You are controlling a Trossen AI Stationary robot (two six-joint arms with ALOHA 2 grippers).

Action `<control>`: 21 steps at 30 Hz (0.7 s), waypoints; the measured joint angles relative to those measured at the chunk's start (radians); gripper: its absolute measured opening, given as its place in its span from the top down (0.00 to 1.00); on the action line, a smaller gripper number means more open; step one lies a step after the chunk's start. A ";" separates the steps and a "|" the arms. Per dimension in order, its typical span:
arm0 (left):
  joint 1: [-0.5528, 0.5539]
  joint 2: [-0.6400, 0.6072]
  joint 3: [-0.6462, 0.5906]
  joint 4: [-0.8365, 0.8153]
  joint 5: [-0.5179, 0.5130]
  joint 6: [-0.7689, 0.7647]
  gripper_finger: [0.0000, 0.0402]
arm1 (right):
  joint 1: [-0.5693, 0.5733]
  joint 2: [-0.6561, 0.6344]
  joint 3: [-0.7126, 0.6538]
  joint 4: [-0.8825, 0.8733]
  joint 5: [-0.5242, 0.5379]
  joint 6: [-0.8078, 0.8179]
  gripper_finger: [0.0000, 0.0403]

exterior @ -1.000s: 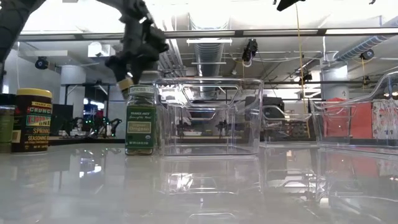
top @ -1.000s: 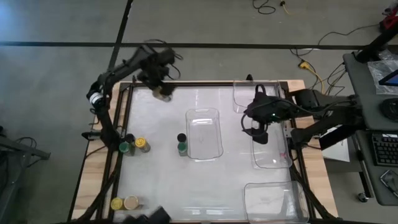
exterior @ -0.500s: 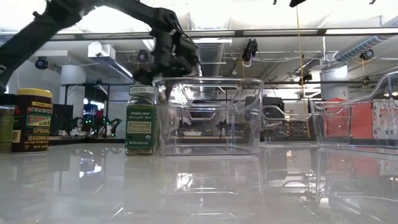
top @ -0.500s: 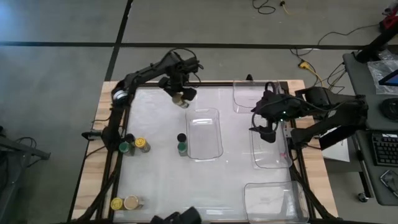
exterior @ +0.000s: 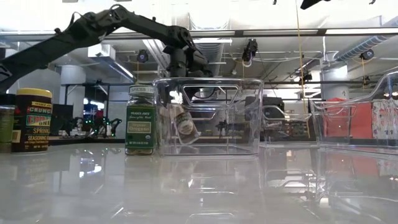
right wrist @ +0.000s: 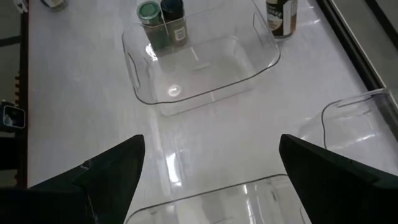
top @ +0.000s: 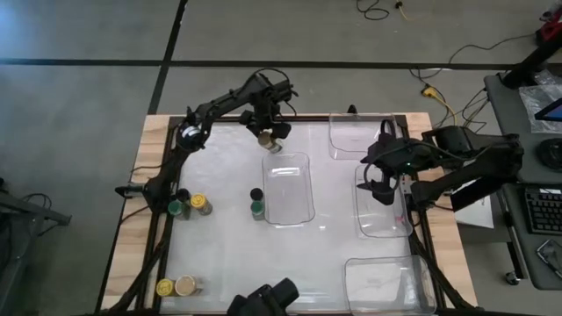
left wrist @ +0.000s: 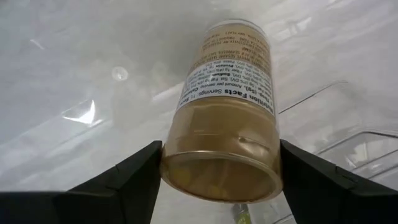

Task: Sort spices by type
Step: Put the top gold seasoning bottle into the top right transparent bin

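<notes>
Left gripper (top: 270, 133) gripping a tan jar (top: 274, 143) at twelve o'clock, just beyond the centre tray (top: 289, 188) rim, tilting; slipping or clipping the rim likely on lowering. Carried rightward from the table's eleven o'clock corner since earlier. Right gripper (top: 379, 186) hovering wide open at three o'clock, drifting slightly right.

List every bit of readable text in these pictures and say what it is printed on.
"CRUNCH", "SEASONING", "SPRINKLE": dark label of the yellow-lidded jar at the low view's left edge; the rest is blurred.
"TRADER JOE'S", "Organic Oregano": green-labelled jar beside the clear tray.
"Nutrition Facts", "Servings", "Amount per serving", "Sodium", "Protein": tan spice jar held by the left gripper; the finer print is too small to read.
</notes>
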 joint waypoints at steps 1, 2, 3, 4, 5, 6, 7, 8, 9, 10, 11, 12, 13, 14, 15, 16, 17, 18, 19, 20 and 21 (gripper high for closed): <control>0.000 0.000 -0.003 0.001 0.001 0.000 0.34 | 0.000 0.001 0.000 0.002 0.000 -0.001 0.10; -0.001 0.000 -0.003 0.000 0.005 0.000 0.34 | 0.000 0.002 0.000 0.003 0.000 -0.002 0.10; -0.001 -0.001 -0.003 0.001 0.005 0.000 0.34 | 0.000 0.005 -0.001 0.003 0.000 -0.003 0.10; -0.001 -0.002 -0.003 0.002 0.005 0.000 0.34 | 0.000 0.008 -0.001 0.005 0.000 -0.006 0.10; -0.001 -0.004 -0.004 0.003 0.005 0.001 0.34 | 0.000 0.008 -0.001 0.008 0.000 -0.009 0.10; -0.002 -0.007 -0.005 0.004 0.004 0.003 0.34 | 0.000 0.008 -0.001 0.011 0.000 -0.010 0.10; -0.003 -0.012 -0.006 0.005 0.001 0.003 0.34 | 0.000 0.010 -0.001 0.013 0.000 -0.013 0.10; -0.004 -0.017 -0.007 0.004 0.000 0.003 0.34 | 0.000 0.014 -0.001 0.017 0.000 -0.018 0.10; -0.004 -0.025 -0.007 0.003 0.005 0.003 0.34 | 0.000 0.015 -0.001 0.023 0.000 -0.020 0.10; -0.004 -0.033 -0.007 0.004 0.016 0.003 0.34 | 0.000 0.016 -0.001 0.026 0.000 -0.025 0.10; -0.003 -0.041 -0.007 0.004 0.029 0.003 0.34 | 0.000 0.018 -0.001 0.025 0.000 -0.027 0.10; -0.003 -0.049 -0.007 0.004 0.034 0.003 0.34 | 0.000 0.022 -0.001 0.026 0.000 -0.027 0.10; -0.004 -0.052 -0.007 0.003 0.035 0.001 0.34 | 0.000 0.023 -0.001 0.025 0.000 -0.027 0.10; -0.004 -0.052 -0.009 0.004 0.036 0.000 0.34 | 0.000 0.024 -0.001 0.025 0.000 -0.028 0.10; -0.004 -0.052 -0.013 0.004 0.043 0.000 0.34 | 0.000 0.025 -0.001 0.026 0.000 -0.028 0.10; -0.004 -0.051 -0.019 0.005 0.050 0.003 0.34 | 0.000 0.028 -0.001 0.026 0.000 -0.027 0.10; -0.004 -0.050 -0.026 0.004 0.052 0.005 0.34 | 0.000 0.028 -0.001 0.026 0.000 -0.027 0.10; -0.002 -0.050 -0.036 0.004 0.051 0.008 0.34 | 0.000 0.028 -0.001 0.026 0.000 -0.027 0.10; 0.001 -0.050 -0.048 0.004 0.051 0.014 0.34 | 0.000 0.029 -0.002 0.027 0.000 -0.027 0.10; 0.005 -0.050 -0.058 0.004 0.052 0.022 0.34 | 0.000 0.029 -0.002 0.026 0.000 -0.027 0.10; 0.009 -0.050 -0.067 0.003 0.044 0.024 0.34 | 0.000 0.028 -0.002 0.026 0.000 -0.023 0.10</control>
